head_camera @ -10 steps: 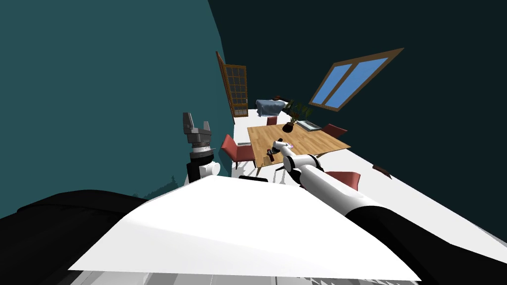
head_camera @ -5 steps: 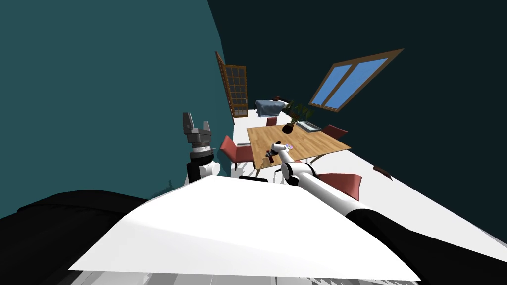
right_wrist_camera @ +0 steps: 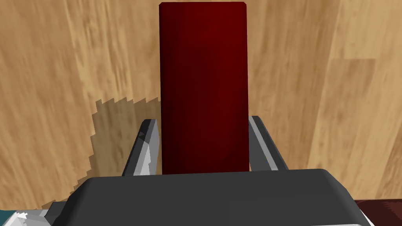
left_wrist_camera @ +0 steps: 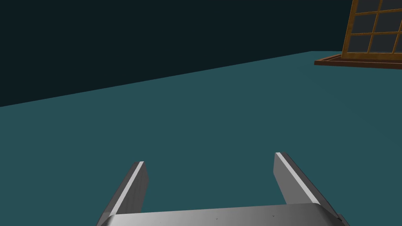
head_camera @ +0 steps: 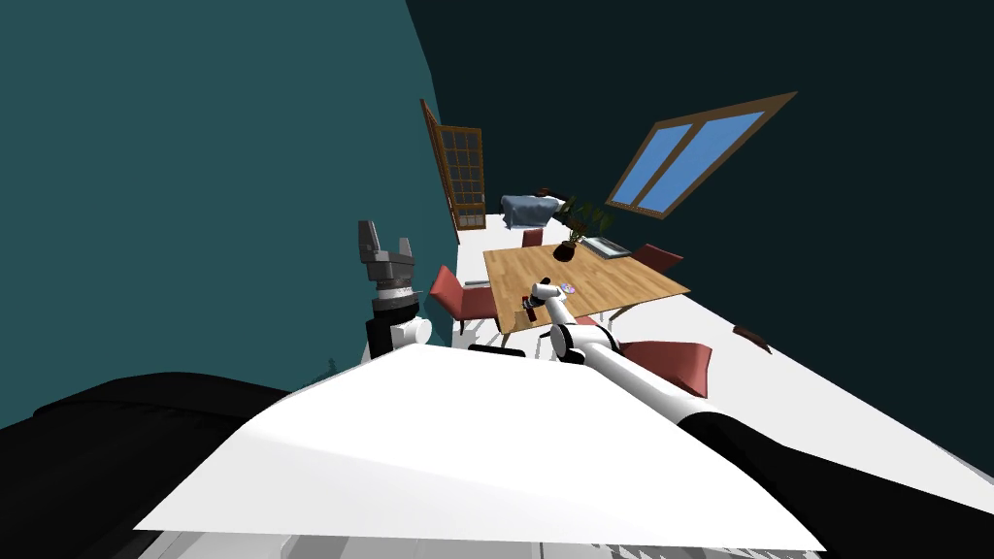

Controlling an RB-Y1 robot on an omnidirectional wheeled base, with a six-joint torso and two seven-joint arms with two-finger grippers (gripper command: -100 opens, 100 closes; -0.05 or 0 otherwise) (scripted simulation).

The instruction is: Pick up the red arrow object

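Note:
A dark red, flat-sided object [right_wrist_camera: 203, 78] stands between the fingers of my right gripper [right_wrist_camera: 202, 119], which press its two sides. Its far end is square and sticks out well past the fingertips; the gripper body hides its near end. Below it lies the wooden table [right_wrist_camera: 59, 59]. In the head view my right gripper [head_camera: 530, 305] is at the near corner of that table [head_camera: 621, 277]. My left gripper [head_camera: 381, 243] is raised beside the teal wall, and its fingers [left_wrist_camera: 135, 184] stand open with nothing between them.
Red chairs [head_camera: 461, 294] [head_camera: 679, 361] stand at the table's near sides. On the table are a potted plant [head_camera: 573, 228], a small pale object [head_camera: 568, 288] close to my right hand and a flat grey tray [head_camera: 607, 246] at the far end.
My right arm's elbow has dropped and drawn back toward me, while the hand has stayed at the table's near corner. The left arm has not moved.

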